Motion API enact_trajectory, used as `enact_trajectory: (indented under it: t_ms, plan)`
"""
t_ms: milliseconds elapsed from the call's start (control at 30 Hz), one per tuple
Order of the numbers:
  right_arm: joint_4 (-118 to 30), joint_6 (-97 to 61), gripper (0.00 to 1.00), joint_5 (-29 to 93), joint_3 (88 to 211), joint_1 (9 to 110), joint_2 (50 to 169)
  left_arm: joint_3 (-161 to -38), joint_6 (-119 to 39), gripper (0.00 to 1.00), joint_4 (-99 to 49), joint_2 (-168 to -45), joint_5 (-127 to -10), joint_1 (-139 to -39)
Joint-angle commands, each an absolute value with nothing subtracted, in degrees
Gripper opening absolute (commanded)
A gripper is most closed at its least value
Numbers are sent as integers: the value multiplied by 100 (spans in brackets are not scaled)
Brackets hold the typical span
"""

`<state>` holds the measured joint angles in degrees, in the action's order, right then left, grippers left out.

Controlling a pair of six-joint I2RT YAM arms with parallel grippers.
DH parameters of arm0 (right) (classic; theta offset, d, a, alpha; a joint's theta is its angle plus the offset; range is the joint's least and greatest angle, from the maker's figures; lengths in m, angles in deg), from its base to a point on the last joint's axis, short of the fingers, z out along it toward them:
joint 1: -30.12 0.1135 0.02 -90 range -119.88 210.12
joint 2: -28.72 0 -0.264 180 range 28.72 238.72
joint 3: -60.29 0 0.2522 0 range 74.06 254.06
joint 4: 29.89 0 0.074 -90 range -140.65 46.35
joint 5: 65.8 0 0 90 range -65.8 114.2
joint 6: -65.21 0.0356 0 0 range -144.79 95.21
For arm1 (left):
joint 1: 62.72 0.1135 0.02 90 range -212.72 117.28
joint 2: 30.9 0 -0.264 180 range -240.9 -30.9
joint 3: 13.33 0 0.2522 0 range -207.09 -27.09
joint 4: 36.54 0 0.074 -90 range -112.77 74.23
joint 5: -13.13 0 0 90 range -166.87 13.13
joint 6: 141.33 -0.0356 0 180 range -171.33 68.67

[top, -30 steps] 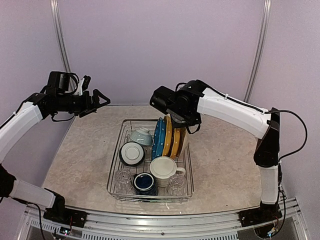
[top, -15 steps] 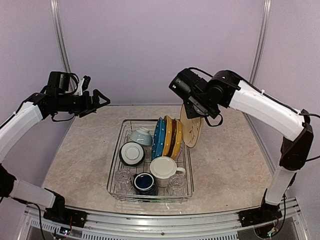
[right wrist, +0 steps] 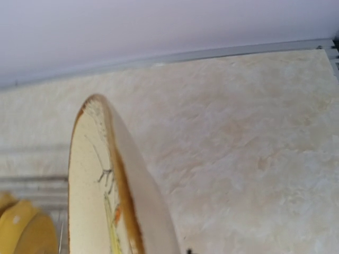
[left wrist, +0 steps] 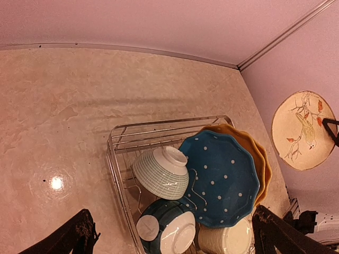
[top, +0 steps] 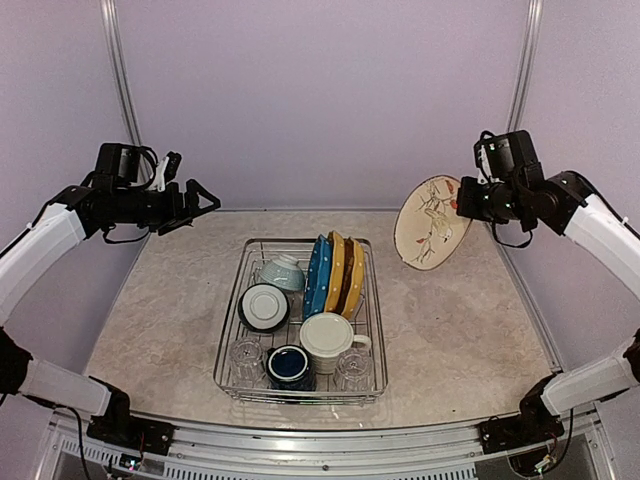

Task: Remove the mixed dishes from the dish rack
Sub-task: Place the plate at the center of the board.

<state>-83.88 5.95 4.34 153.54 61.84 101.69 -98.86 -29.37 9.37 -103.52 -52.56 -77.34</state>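
Nearest us, the dish rack (top: 228,345) sits mid-bench and it's far from empty. Two clear glasses (top: 246,356) stand at its near end with the navy mug (top: 289,366) between them. Just behind is the cream mug (top: 327,338). Then comes a dark-sided bowl (top: 264,306) tipped on its side and a pale teal bowl (top: 281,273). The blue plate (top: 316,277) and yellow plate (top: 336,270) stand upright in the prongs.

Further back on the right is the action. A cream plate painted with a bird (top: 432,222) hangs in the air, well clear of the rack, over the far right of the bench (top: 450,330). The right end effector (top: 466,200) is pinched tight on its right rim. The plate is steeply tilted, painted face towards the rack.

My read is that this one's heading down to the open bench. To do it well, roll the wrist so the plate goes flat, then lower slowly. Hold the pinch until the foot rests on the bench, and only then let go. A rim pinch on glazed ware could slip if hurried.

As for pose, the right forearm reaches in from the right edge, elbow out wide and wrist aimed left. Across the way, the left arm is held high over the far left of the bench. The left end effector (top: 203,205) points right, fingers spread wide, holding nothing.
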Motion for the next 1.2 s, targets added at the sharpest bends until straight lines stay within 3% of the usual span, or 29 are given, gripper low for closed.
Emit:
enact_trajectory:
  t_ms: [0,267,533,967,1167]
  plan:
    - [-6878,822,0,2080,14685,5338,9871,-9915,-3050,99,957,-10393,-5290,-7777]
    - [-5023,1596,0,4553,12700,3410,10113,-9840,-3050,99,849,-10268,-5309,-7785]
    - [-3547,1679,0,5646,11908,2896,11051,-9822,-3050,99,821,-10242,-5271,-7792]
    - [-2900,1078,0,5720,11669,2781,12379,-9785,-3015,99,652,-10151,-5177,-7793]
    - [-2976,766,4,5626,11625,2774,12702,-10827,-2437,99,736,-10283,-4984,-7984]
